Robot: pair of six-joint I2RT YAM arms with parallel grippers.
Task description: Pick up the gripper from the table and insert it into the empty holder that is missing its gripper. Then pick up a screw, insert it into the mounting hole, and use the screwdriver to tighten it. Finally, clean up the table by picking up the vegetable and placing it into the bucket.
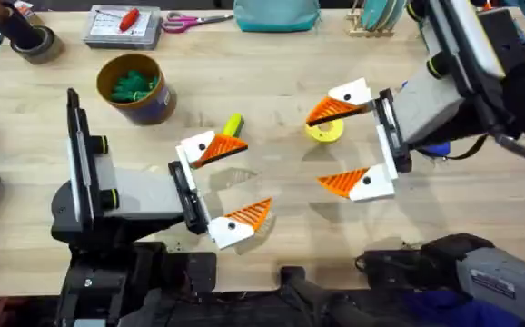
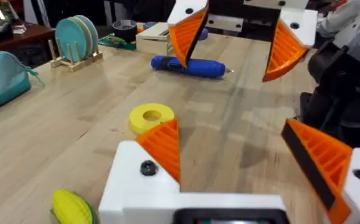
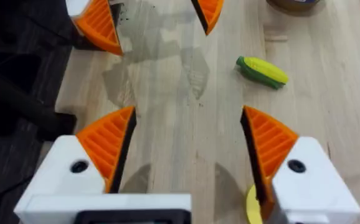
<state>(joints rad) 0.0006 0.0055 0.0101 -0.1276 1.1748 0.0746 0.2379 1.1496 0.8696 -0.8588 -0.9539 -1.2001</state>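
My left gripper (image 1: 253,179) and right gripper (image 1: 315,148) face each other over mid-table, both open with nothing between their orange ribbed fingers. Every white holder in view carries an orange finger; a loose gripper and a loose screw are out of view. The vegetable (image 1: 232,124), a yellow and green corn cob, lies just beyond my left gripper's far finger and shows in the right wrist view (image 3: 262,70). The blue screwdriver (image 2: 189,66) lies on the table behind the right gripper (image 2: 225,68). At the back left stands the bucket (image 1: 156,102), with green pieces inside.
A yellow ring disc (image 1: 324,132) lies under the right gripper's far finger. Along the back edge are a tape roll (image 1: 31,41), a box with a red-handled tool (image 1: 123,25), pink scissors (image 1: 185,20), a teal pouch (image 1: 276,14) and a plate rack (image 1: 381,16).
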